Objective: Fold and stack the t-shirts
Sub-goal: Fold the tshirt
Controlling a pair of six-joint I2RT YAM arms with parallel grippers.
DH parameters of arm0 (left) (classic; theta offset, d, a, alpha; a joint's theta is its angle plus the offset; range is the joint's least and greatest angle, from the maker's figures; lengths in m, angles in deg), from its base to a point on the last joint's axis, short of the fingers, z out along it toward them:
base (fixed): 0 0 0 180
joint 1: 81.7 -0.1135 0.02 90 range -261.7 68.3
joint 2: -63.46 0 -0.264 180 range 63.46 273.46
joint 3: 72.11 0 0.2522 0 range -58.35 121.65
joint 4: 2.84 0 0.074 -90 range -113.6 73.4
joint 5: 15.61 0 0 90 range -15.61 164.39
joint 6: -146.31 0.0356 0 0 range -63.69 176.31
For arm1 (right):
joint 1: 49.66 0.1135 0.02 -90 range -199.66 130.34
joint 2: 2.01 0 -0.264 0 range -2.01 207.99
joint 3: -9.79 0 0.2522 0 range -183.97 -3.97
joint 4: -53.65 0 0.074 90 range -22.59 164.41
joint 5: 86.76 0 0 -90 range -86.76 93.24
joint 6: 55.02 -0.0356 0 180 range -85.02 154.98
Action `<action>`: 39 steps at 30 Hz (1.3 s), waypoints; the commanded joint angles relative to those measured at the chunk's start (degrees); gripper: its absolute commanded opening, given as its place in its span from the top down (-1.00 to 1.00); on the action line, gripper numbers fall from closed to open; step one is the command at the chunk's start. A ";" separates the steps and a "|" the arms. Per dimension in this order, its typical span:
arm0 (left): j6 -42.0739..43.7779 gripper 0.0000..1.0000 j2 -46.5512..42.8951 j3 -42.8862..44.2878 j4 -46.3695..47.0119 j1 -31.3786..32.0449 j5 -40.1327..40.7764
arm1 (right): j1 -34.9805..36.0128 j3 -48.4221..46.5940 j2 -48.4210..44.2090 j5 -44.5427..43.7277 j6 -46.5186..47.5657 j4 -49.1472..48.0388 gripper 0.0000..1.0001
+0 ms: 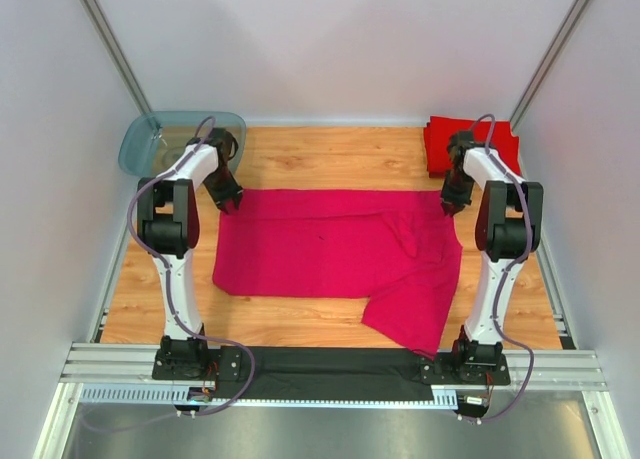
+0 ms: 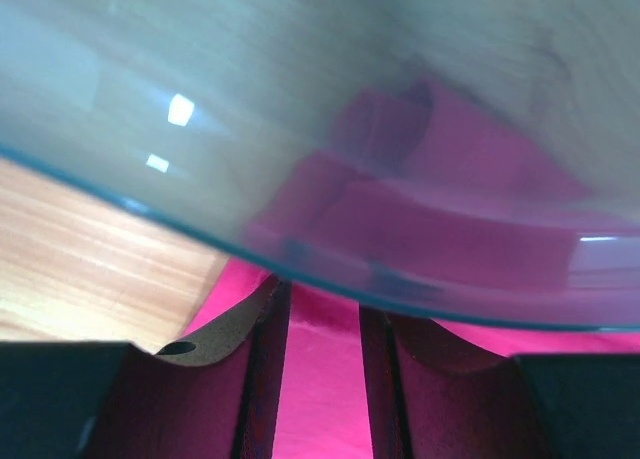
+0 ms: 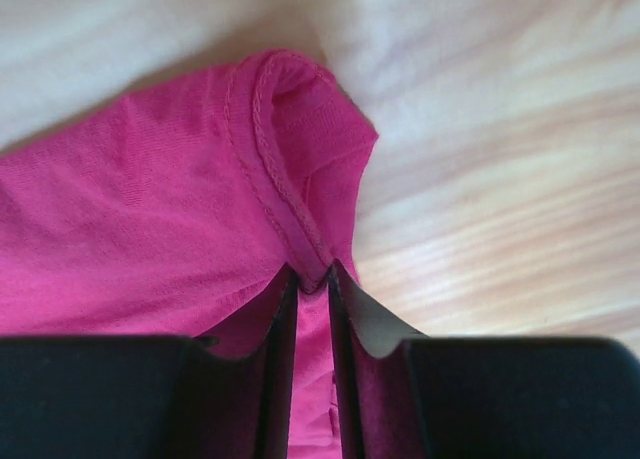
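Pink shirt lying spread on desk, one part near right tool folded askew. Right tool pinching stitched hem at shirt's corner, fingers nearly closed on cloth. Left tool sitting at opposite corner, fingers narrowly apart, pink cloth filling gap; grip impossible to tell. Tub lying just beyond left tool, red shirts lying stacked just beyond right tool.

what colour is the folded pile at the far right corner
Bright red: the folded cloth t-shirt pile shows best in the top external view.
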 commanded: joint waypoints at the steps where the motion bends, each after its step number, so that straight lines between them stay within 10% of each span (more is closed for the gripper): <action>1: -2.76 0.18 0.10 1.74 -3.94 -0.52 3.06 | -0.31 -3.71 4.00 -3.35 3.33 -5.90 0.60; 11: -3.39 0.12 -12.62 -0.97 -8.95 -0.17 4.72 | 0.57 -9.80 -7.65 -6.16 -12.73 19.58 0.18; 23: 0.92 0.10 -29.69 -19.52 0.27 -0.17 -8.10 | -0.66 38.16 -40.37 5.62 -29.80 16.69 0.28; 39: 0.66 0.12 -29.52 -22.17 0.98 -0.17 -11.88 | -1.02 59.65 -50.66 7.11 -37.62 12.65 0.35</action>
